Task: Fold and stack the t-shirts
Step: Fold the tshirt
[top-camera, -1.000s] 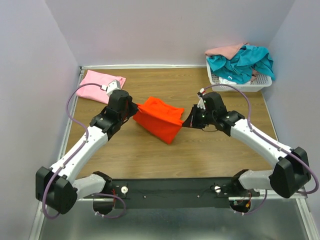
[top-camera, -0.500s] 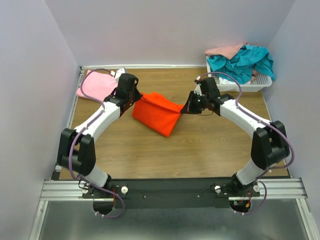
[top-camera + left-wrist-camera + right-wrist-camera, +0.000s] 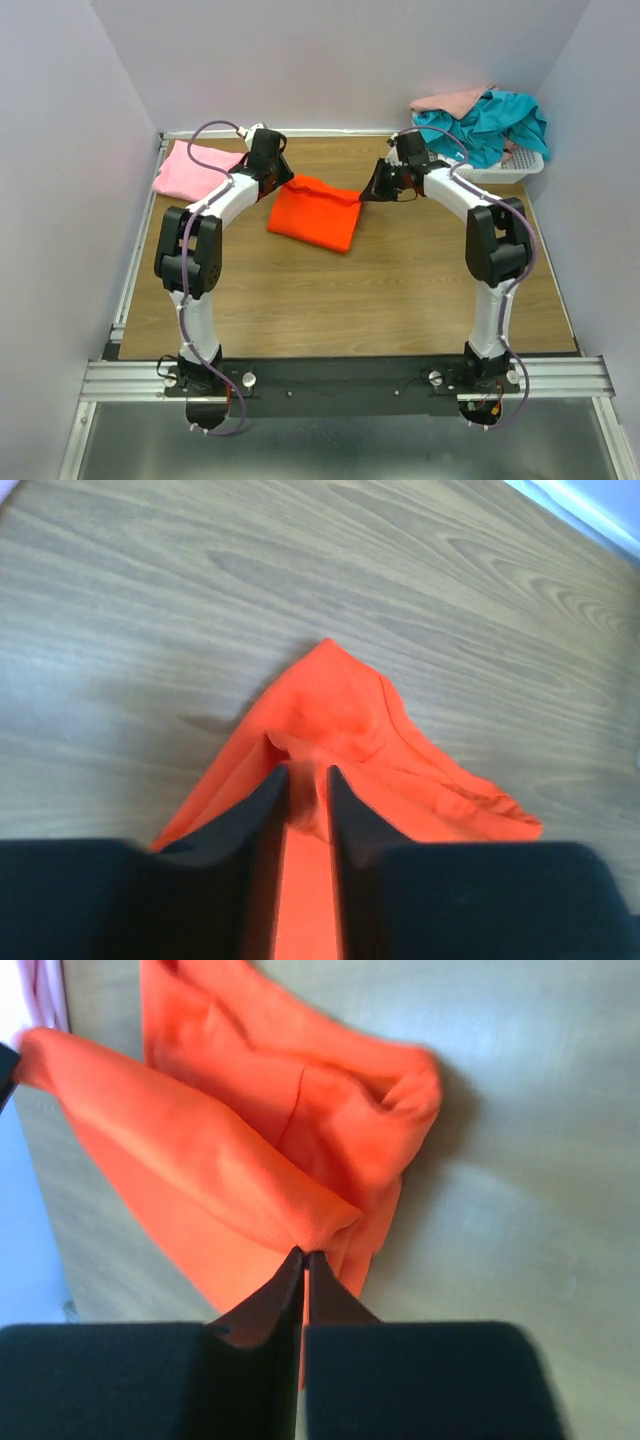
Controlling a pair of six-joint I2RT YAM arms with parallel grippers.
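The bright orange t-shirt (image 3: 315, 212) lies folded on the wooden table, mid-back. My left gripper (image 3: 283, 186) is at its back left corner. In the left wrist view the left gripper (image 3: 308, 780) has its jaws parted, and a loose fold of the orange t-shirt (image 3: 340, 710) lies between them. My right gripper (image 3: 368, 193) is at the back right corner. In the right wrist view the right gripper (image 3: 304, 1255) pinches a fold of the orange t-shirt (image 3: 200, 1140), its jaws nearly together. A light pink t-shirt (image 3: 190, 170) lies folded at the back left.
A white mesh basket (image 3: 500, 168) stands at the back right corner, holding a teal t-shirt (image 3: 490, 125) and a peach-pink one (image 3: 452, 100). Both arms stretch far out toward the back wall. Grey walls close in the table on three sides.
Both arms reached farther back and lowered the orange t-shirt's held edge toward the table. The left jaws parted from shut; the right jaws still pinch the cloth.
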